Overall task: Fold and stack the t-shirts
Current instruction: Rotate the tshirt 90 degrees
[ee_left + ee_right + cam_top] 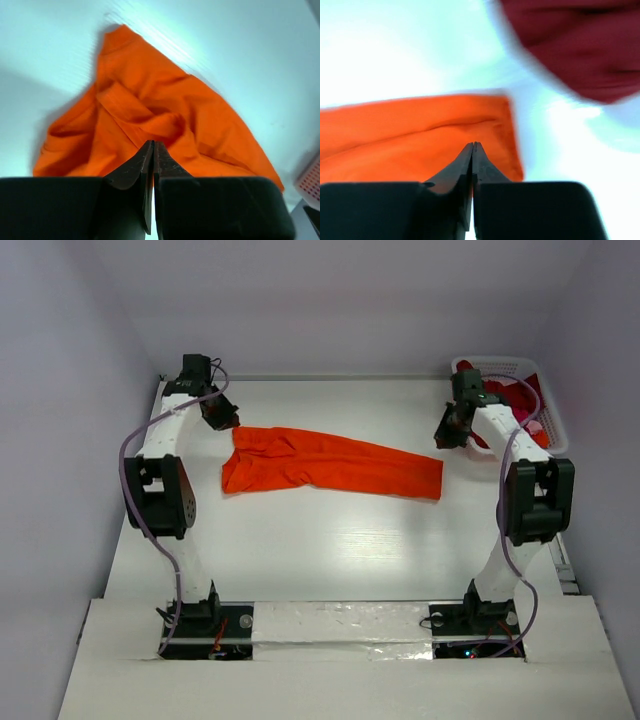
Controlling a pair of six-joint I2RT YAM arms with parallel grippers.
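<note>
Basket of white plastic lattice at the far right corner of the desk, just beyond the right end of the bright orange-red cloth t-shirt. Inside it, heaped dark crimson t-shirts of soft cloth with a bit of pink among them, partly hidden behind the right arm.

Orange-red t-shirt lying on the white desk, drawn out into a long band from left to right. Wider and rumpled at its left end, narrower at its right.

Left fingers pressed together, tips over the rumpled left end of the orange-red t-shirt; touching the cloth or not, impossible to tell. Right fingers likewise pressed together, tips over the t-shirt's right end, close to its edge.

Only from the top view: the t-shirt's full length, both arms whole, the basket's outline. Only from the left wrist: deep folds and creases in the orange-red cloth, plus a corner of lattice past its far end. Only from the right wrist: blurred dark crimson cloth beyond the orange-red t-shirt's right edge, a strip of bare white between the two.

Broad open desk on the near side of the orange-red t-shirt, reaching to the arm bases. Narrower strip on its far side, up to the back wall. Left arm standing just beside its left end.
</note>
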